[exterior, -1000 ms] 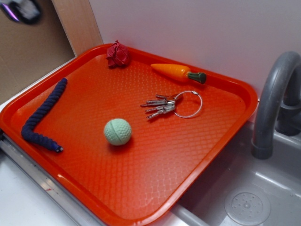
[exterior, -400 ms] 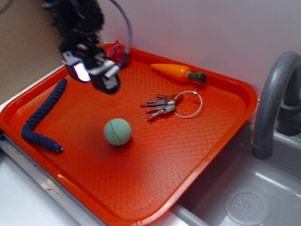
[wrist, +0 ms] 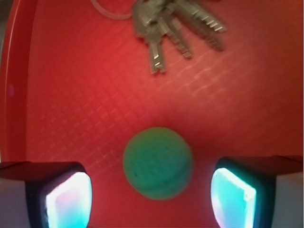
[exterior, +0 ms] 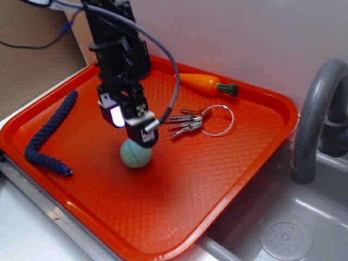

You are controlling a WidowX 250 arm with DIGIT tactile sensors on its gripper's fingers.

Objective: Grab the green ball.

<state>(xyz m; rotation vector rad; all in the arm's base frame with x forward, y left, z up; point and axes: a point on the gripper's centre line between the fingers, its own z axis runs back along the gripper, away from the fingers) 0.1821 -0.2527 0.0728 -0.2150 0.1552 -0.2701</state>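
Hand [exterior: 130,126] spread open, poised just above the green ball [exterior: 135,154], glowing fingertips [wrist: 66,203] wide on either side in the wrist view, not touching it. Ball [wrist: 158,161] centred between them, low in that frame, resting on the orange tray [exterior: 179,212] left of centre. Bare tray floor all round the ball, widest toward the lower right of the frame. Keys [exterior: 187,122] on a ring up and right of the ball, near but apart. Toy carrot [exterior: 206,84] along the far rim, blue rope [exterior: 46,136] by the left rim. Grey faucet [exterior: 315,119] and sink beyond the tray's right edge.
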